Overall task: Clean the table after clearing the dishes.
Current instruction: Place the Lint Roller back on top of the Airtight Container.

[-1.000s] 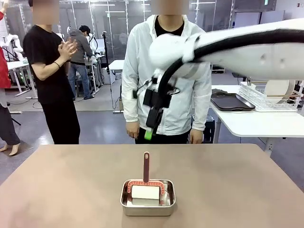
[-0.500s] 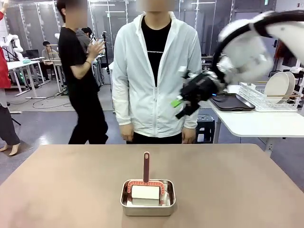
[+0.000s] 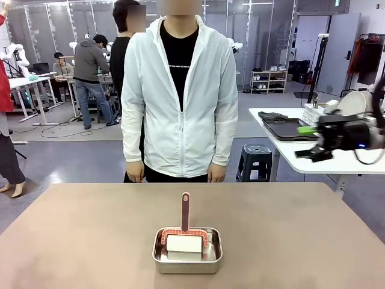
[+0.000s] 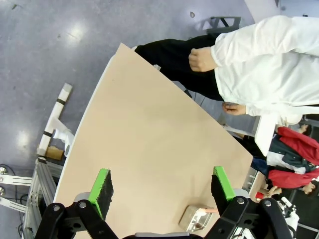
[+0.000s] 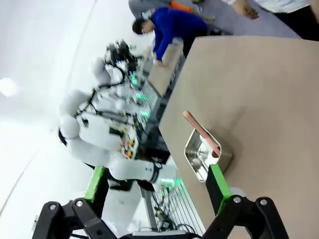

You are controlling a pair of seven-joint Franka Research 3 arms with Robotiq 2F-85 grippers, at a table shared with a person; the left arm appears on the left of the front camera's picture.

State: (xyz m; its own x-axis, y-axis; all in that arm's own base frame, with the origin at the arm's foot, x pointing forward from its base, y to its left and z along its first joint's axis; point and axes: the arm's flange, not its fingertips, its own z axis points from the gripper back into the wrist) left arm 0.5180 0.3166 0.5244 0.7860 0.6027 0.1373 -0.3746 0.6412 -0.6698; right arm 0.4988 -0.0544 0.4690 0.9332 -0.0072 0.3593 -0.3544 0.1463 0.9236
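Observation:
The tan-brown table carries a square steel pan near its front middle. In the pan lie a white block and a brush with a red handle pointing away from me. My right gripper hangs open and empty off the table's far right, fingers pointing left, beside the white side table. Its wrist view looks back over the table at the pan, past its own open gripper. My left gripper is open high above the table, with the pan by its right finger.
A person in a white jacket stands at the table's far edge, hands down. The white side table at the right holds a dark tray and a wire rack with a white plate. A black stool stands behind.
My right arm has swung from in front of the person's chest to the right and slightly up, ending beside the white side table. A bystander has walked rightward behind the person.

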